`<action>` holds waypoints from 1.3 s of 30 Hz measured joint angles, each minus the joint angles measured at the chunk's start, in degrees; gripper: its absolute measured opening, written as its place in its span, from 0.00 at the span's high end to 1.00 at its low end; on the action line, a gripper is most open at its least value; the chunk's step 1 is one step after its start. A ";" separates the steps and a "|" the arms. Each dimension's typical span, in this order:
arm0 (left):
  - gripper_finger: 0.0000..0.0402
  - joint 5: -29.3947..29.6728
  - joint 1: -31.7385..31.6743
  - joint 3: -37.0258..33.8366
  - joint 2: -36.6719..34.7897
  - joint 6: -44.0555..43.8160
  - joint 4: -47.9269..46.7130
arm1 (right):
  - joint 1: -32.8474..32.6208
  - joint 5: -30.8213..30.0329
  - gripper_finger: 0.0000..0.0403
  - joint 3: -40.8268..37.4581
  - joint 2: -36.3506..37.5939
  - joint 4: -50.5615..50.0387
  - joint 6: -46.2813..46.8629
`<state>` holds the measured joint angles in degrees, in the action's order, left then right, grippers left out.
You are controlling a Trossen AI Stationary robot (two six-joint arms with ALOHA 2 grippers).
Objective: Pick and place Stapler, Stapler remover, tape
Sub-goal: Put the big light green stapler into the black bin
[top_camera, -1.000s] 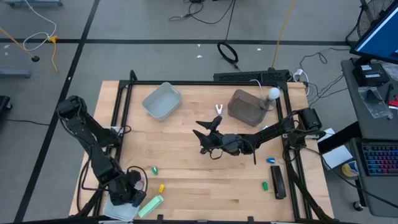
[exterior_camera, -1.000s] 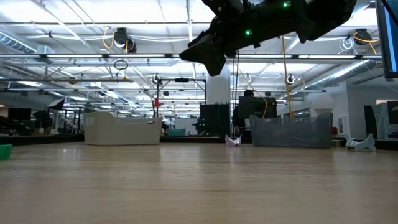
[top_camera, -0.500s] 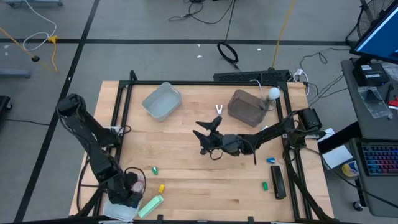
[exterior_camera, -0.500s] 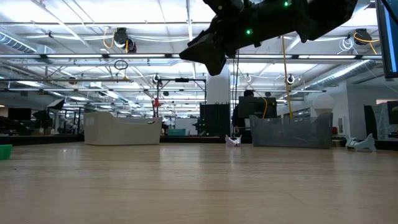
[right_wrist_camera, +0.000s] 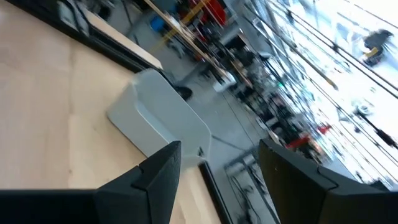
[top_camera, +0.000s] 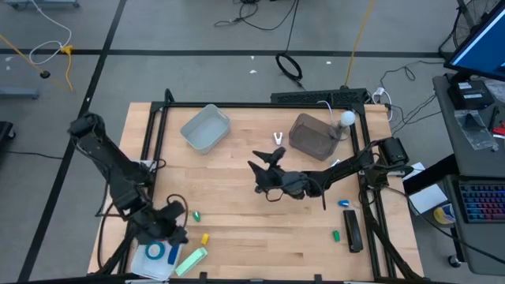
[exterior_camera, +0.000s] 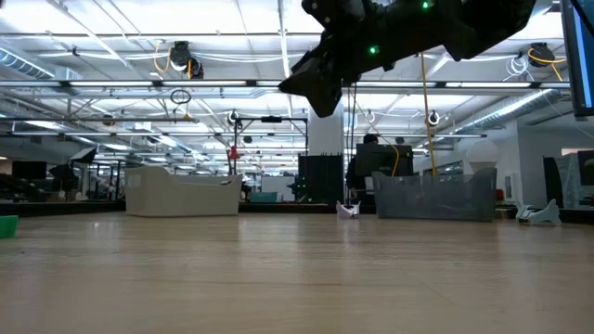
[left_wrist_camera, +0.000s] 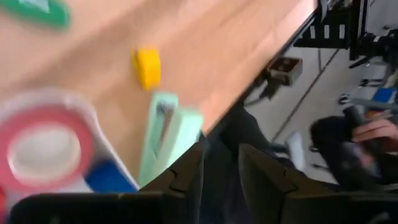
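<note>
Left gripper [top_camera: 170, 223] sits low over the near left corner of the light wooden tabletop [top_camera: 237, 229], just beside a white tray [top_camera: 140, 267] at that corner. Fingers [left_wrist_camera: 186, 177] slightly parted with nothing between them.

Tape count: high view shows one blue ring-shaped roll of tape [top_camera: 155, 252] in the tray. Left wrist view shows one red ring-shaped roll with a pale core [left_wrist_camera: 45, 146] and part of a blue block [left_wrist_camera: 109, 177] beside it, both on the white tray surface. Any further rolls cannot be made out.

Beside the tray: one pale mint-green stapler [top_camera: 190, 259], lying flat on the tabletop at the near edge; also seen in left wrist view [left_wrist_camera: 165, 140]. One small yellow block [top_camera: 204, 237] and one small green piece [top_camera: 196, 214] lie just beyond it, apart from each other.

Right gripper [top_camera: 264, 167] is held well above the tabletop centre, arm stretched in from the right; low view shows it raised high [exterior_camera: 320, 74]. Fingers [right_wrist_camera: 158, 171] half open, empty.

Containers on far side: one light grey rectangular bin [top_camera: 205, 128] on the left, one translucent dark grey bin [top_camera: 313, 136] on the right. One small white clip-like object [top_camera: 277, 140] lies between them.

Near right edge: one long black bar-shaped object [top_camera: 352, 230], one small green piece [top_camera: 335, 235] just beside it, one small blue piece [top_camera: 345, 203] beyond it.

A person's hand [left_wrist_camera: 376, 130] shows off the table in the left wrist view.
</note>
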<state>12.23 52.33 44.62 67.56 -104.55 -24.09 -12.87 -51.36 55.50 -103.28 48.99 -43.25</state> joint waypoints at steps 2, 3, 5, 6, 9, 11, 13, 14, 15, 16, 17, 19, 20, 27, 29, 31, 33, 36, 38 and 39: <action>0.76 0.01 -2.36 0.00 0.46 5.70 -0.66 | -0.32 -1.39 0.48 -0.02 0.00 -0.97 -0.09; 0.77 -0.08 -3.59 0.00 0.71 8.88 -1.18 | -0.44 -1.41 0.48 -0.01 0.00 -1.74 -0.11; 0.77 -1.16 -6.21 0.00 1.24 15.22 -2.76 | -0.80 -1.41 0.48 -0.02 0.00 -2.77 -0.11; 0.77 -2.25 -7.69 0.00 1.55 18.43 -3.76 | -0.99 -1.42 0.48 -0.02 0.00 -3.06 -0.09; 0.77 -5.75 -12.13 0.00 2.78 27.78 -6.75 | -1.27 -1.45 0.48 0.00 0.00 -4.93 1.17; 0.77 -8.12 -15.02 0.00 3.70 33.15 -7.98 | -1.50 -2.36 0.48 -0.02 -0.04 -6.26 2.17; 0.77 -10.19 -17.59 0.00 4.79 38.53 -8.03 | -1.57 -4.88 0.48 -0.02 -0.04 -6.30 2.14; 0.77 -11.10 -18.77 0.00 5.42 41.10 -7.85 | -1.70 -6.19 0.48 -0.02 -0.04 -6.49 2.02; 0.77 -11.84 -19.73 0.00 6.06 43.71 -7.34 | -1.80 -7.31 0.48 0.00 -0.04 -7.26 2.05; 0.77 -12.48 -20.41 0.00 6.70 46.27 -6.76 | -1.85 -7.99 0.48 -0.02 -0.04 -8.20 2.10; 0.77 -13.00 -20.94 0.00 7.39 48.42 -6.19 | -1.87 -8.73 0.48 -0.04 -0.06 -8.64 2.14; 0.77 -14.19 -21.62 0.00 8.73 51.44 -5.07 | -2.14 -8.92 0.48 -0.05 -0.05 -9.41 2.23; 0.77 -14.50 -21.81 0.00 9.34 52.12 -4.74 | -2.24 -8.87 0.48 -0.04 -0.04 -9.48 2.21; 0.77 -18.27 -22.09 0.00 13.47 41.03 -6.83 | -2.41 -8.67 0.48 -0.04 -0.04 -10.32 3.54; 0.77 -20.72 -22.05 0.00 14.41 35.80 -6.59 | -2.41 -8.67 0.48 -0.04 -0.04 -10.32 3.54; 0.77 -23.17 -22.05 0.00 14.67 32.28 -5.32 | -2.41 -8.64 0.48 -0.04 -0.04 -10.32 3.54; 0.77 -24.44 -21.84 0.09 14.67 30.23 -3.48 | -2.41 -8.60 0.48 -0.04 -0.04 -10.34 3.52; 0.77 -24.38 -21.70 2.49 14.72 29.86 -3.05 | -2.41 -8.58 0.48 -0.04 -0.04 -10.32 3.51; 0.77 -23.24 -21.47 4.97 14.69 30.20 -3.92 | -2.41 -8.56 0.48 -0.04 -0.04 -10.32 3.50; 0.77 -22.42 -21.26 6.19 14.69 30.52 -4.42 | -2.39 -8.53 0.48 -0.04 -0.04 -10.32 3.50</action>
<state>-10.19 31.07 50.81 82.26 -74.02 -28.50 -15.27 -59.89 55.46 -103.33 38.68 -39.75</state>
